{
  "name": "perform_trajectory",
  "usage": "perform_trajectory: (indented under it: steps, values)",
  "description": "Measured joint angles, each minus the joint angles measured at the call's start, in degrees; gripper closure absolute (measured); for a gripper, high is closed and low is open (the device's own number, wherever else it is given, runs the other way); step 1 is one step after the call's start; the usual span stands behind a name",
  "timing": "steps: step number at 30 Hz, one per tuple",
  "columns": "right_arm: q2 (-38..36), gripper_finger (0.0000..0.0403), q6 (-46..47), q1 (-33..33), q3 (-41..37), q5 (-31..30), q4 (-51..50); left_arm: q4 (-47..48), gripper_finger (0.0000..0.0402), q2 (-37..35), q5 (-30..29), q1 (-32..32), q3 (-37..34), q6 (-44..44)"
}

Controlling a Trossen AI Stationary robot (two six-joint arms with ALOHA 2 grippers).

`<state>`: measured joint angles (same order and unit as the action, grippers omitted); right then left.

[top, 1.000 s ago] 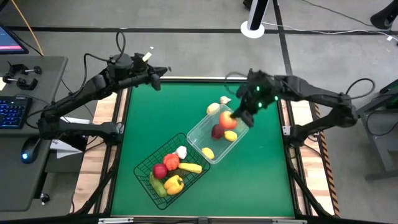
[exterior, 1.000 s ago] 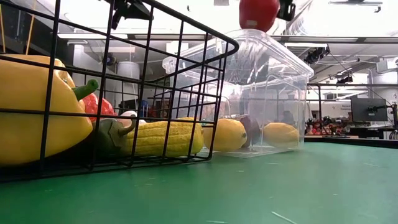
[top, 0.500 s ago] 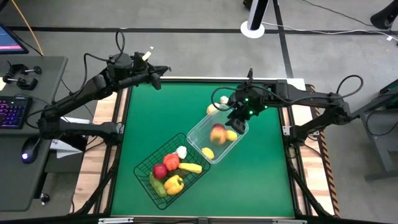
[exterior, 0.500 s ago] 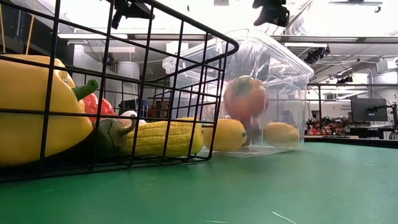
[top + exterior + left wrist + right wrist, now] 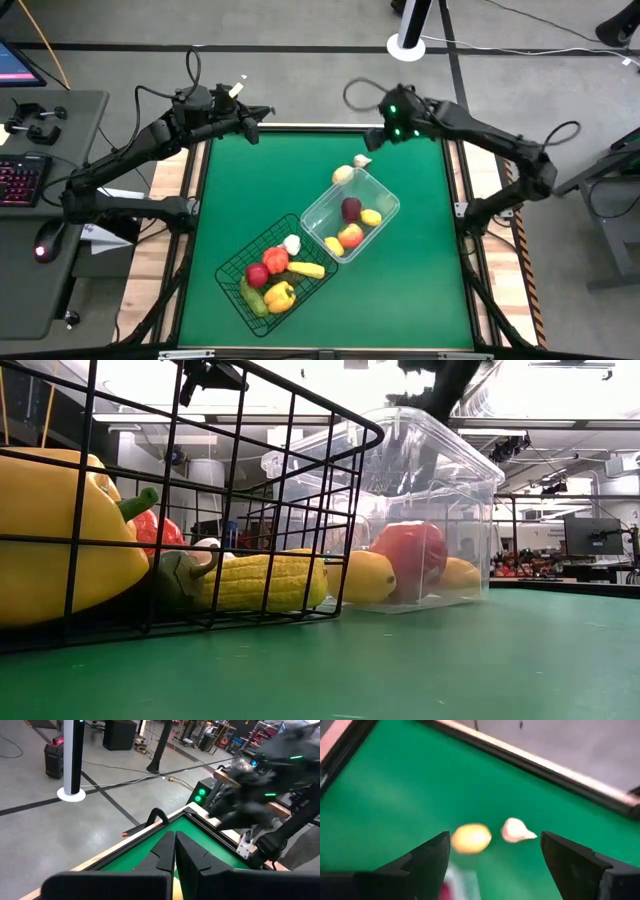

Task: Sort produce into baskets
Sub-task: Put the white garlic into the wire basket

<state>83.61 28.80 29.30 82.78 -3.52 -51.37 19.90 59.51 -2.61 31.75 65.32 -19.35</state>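
Note:
The clear plastic basket (image 5: 384,196) lies mid-table with a dark red fruit (image 5: 351,208), a red-orange fruit (image 5: 350,236) and two yellow pieces in it. The black wire basket (image 5: 233,262) next to it, toward the near left, holds a yellow pepper (image 5: 280,295), corn, red pieces and a white garlic. A yellow piece (image 5: 343,174) and a white garlic (image 5: 361,160) lie on the green mat just beyond the clear basket. My right gripper (image 5: 376,140) hangs open above them, holding nothing. My left gripper (image 5: 262,112) waits shut at the far left corner.
Both baskets stand corner to corner on a slant across the green mat (image 5: 240,190). Free mat lies to the far left and near right. A raised wooden rim (image 5: 300,127) frames the table. A desk with a keyboard (image 5: 20,180) stands off to the left.
My right gripper has opened and let go of the red-orange fruit, which has fallen into the clear basket and come to rest among the other pieces. The gripper has then drawn back toward the table's far edge.

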Motion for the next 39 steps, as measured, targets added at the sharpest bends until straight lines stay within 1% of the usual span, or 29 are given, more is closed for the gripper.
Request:
perform_trajectory:
  steps: [2, 5, 7, 9, 13, 16, 18, 20, 24, 27, 34, 39]
  values:
    - [2.23, 0.0102, 3.52, 5.09, -4.00, 5.11, 4.39, 0.02, 0.0401, 0.00, 0.20, 0.00, 0.00, 0.00]
    - [5.61, 0.0102, 12.09, 10.43, -11.89, 14.97, 13.47, 0.05, 0.0401, 0.00, 1.05, -0.01, 0.00, 0.00]
    - [6.97, 0.0102, 18.22, 11.92, -17.14, 18.86, 19.26, 0.37, 0.0401, 0.00, 1.61, 0.00, 0.00, 0.00]
    - [7.82, 0.0102, 24.27, 12.33, -21.80, 20.53, 24.92, 0.81, 0.0402, 0.00, 2.13, 0.00, 0.00, 0.00]
    - [8.03, 0.0102, 34.39, 12.12, -27.72, 19.85, 35.79, 2.40, 0.0401, 0.00, 2.11, 0.00, 0.00, 0.02]
    - [7.99, 0.0102, 41.01, 11.21, -30.20, 15.37, 40.31, 2.69, 0.0402, 0.00, 1.31, -0.01, 0.00, 0.31]
    - [8.01, 0.0102, 44.18, 10.49, -31.15, 13.47, 42.95, 2.73, 0.0401, 0.00, 0.55, 0.00, 0.00, 1.85]
    - [8.65, 0.0102, 45.56, 9.84, -31.23, 12.60, 43.27, 2.74, 0.0401, 0.00, 0.40, 0.00, 0.00, 3.50]
    - [10.79, 0.0102, 48.73, 8.64, -31.36, 12.97, 43.11, 3.00, 0.0402, 0.00, 0.42, 0.00, 0.00, 6.35]
    - [11.77, 0.0102, 50.59, 8.16, -31.32, 11.78, 43.48, 4.10, 0.0401, 0.00, 0.44, -0.02, 0.00, 8.06]
    - [14.35, 0.0102, 54.22, 7.39, -31.34, 11.68, 43.96, 9.79, 0.0401, 0.00, 0.43, -0.02, 0.00, 10.73]
    - [16.06, 0.0102, 56.95, 6.56, -31.33, 11.82, 46.95, 14.01, 0.0401, 0.00, 0.44, 0.00, 0.00, 13.06]
